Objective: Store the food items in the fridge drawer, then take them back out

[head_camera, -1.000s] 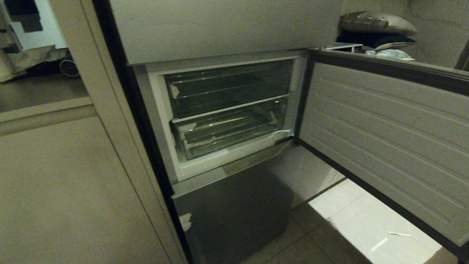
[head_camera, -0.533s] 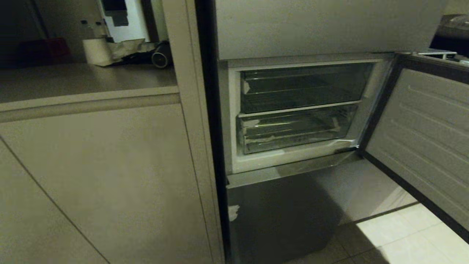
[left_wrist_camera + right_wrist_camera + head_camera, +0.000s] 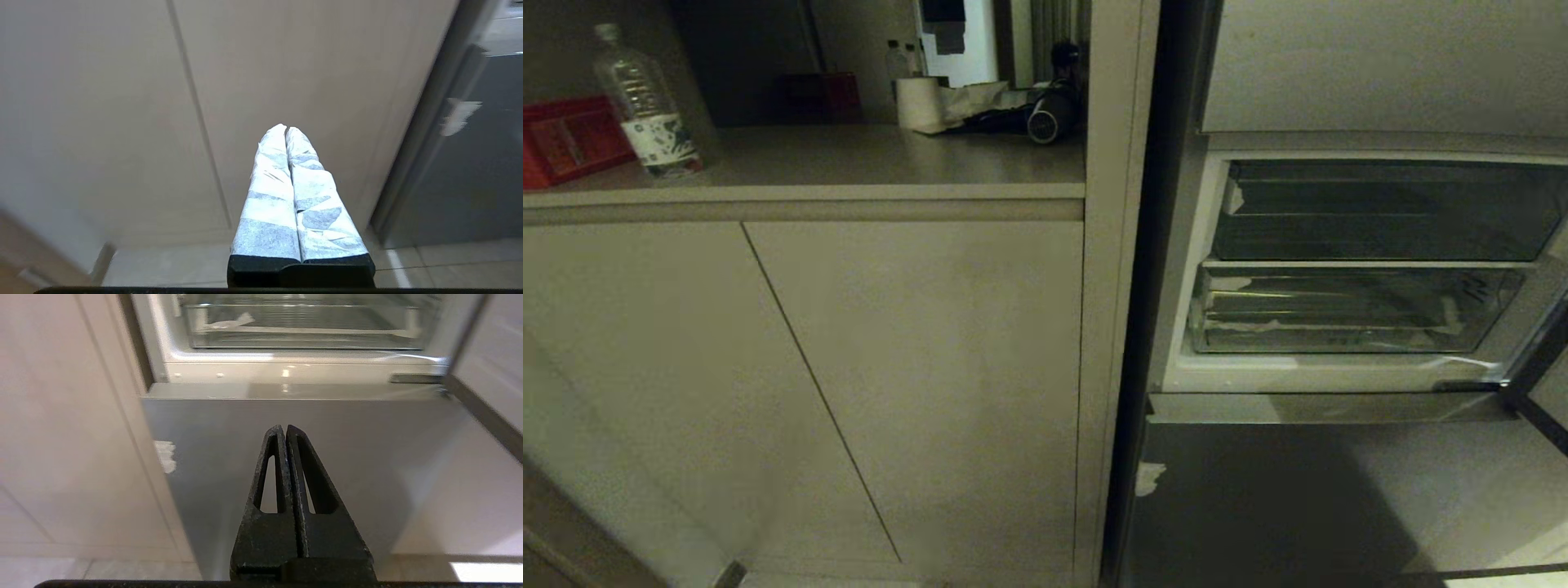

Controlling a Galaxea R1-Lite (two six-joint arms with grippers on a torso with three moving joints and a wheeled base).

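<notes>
Closest in, both arms are just hanging low in front of the robot, neither showing in the head view. The left gripper (image 3: pixel 286 130) has its paper-wrapped fingers (image 3: pixel 271 183) pressed together with nothing between them, pointing at the beige cabinet doors (image 3: pixel 915 367). The right gripper (image 3: pixel 284 428) is pinched tight too, empty, aimed at the grey lower fridge front (image 3: pixel 286 416). My guess is they're tucked in like that because there's nothing to grab within reach.

Just past that, the fridge compartment is standing open on the right. The fridge drawer (image 3: pixel 1347 314) is the lower clear bin, pushed in, with whitish tape scraps along its front edge. An upper drawer (image 3: pixel 1380 212) sits above it, also shut. I can't spot any food in either one, though the plastic is dim and reflective, so don't quote me.

Further back, the countertop (image 3: pixel 849 159) to the left of the fridge has a water bottle (image 3: pixel 645 102), a red box (image 3: pixel 564 139) and a paper roll (image 3: pixel 919 102). No tan lumps visible anywhere, so the food items are out of sight for now.
</notes>
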